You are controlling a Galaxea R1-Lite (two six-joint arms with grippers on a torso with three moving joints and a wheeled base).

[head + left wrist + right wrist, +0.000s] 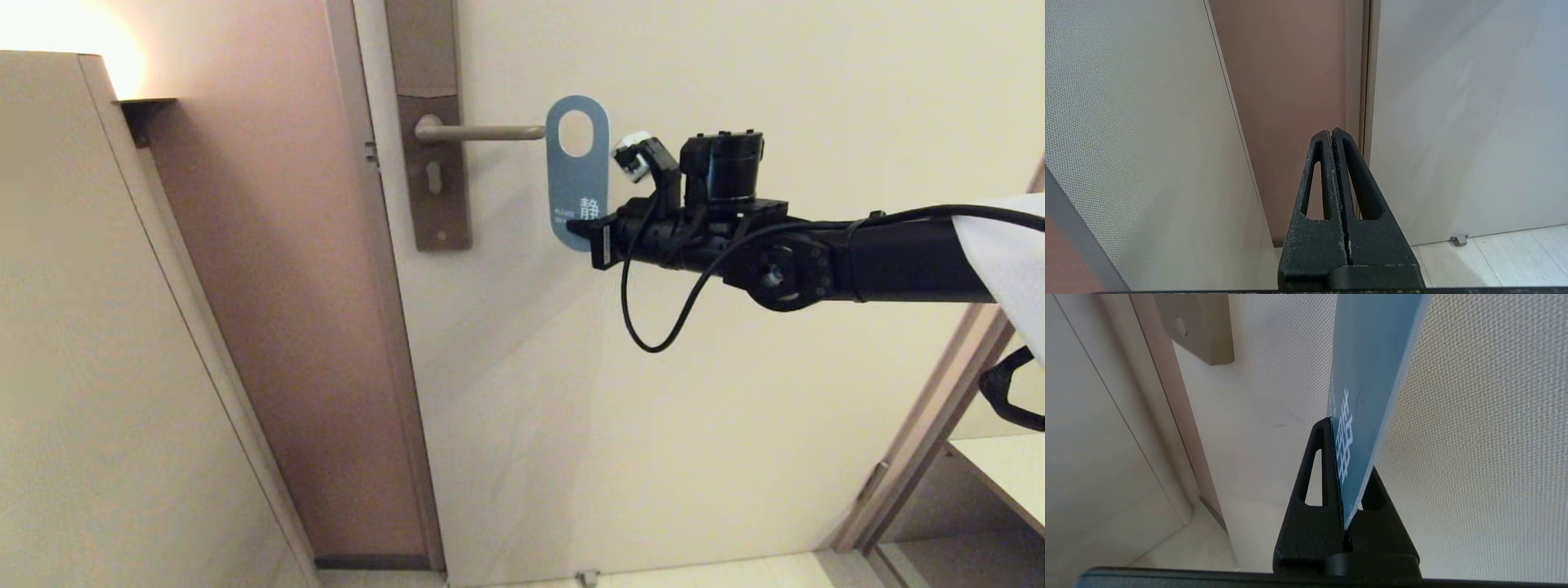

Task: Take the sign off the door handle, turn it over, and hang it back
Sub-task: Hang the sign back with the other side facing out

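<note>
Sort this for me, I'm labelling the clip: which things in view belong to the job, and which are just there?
Part of the job:
- sign, blue face showing, off the lever's tip
- door handle
- right gripper, shut on the sign's lower end

Just there:
- backplate
- door
- left gripper, shut, parked away from the handle

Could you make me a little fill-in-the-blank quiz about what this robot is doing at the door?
1. The sign shows its ____ face to the head view.
2. The right gripper is shut on the sign's ____ end.
3. The sign sits just past the free tip of the door handle, which is ____ through its oval hole.
4. The left gripper is shut and holds ____.

Missing words: blue; lower; not; nothing
</note>
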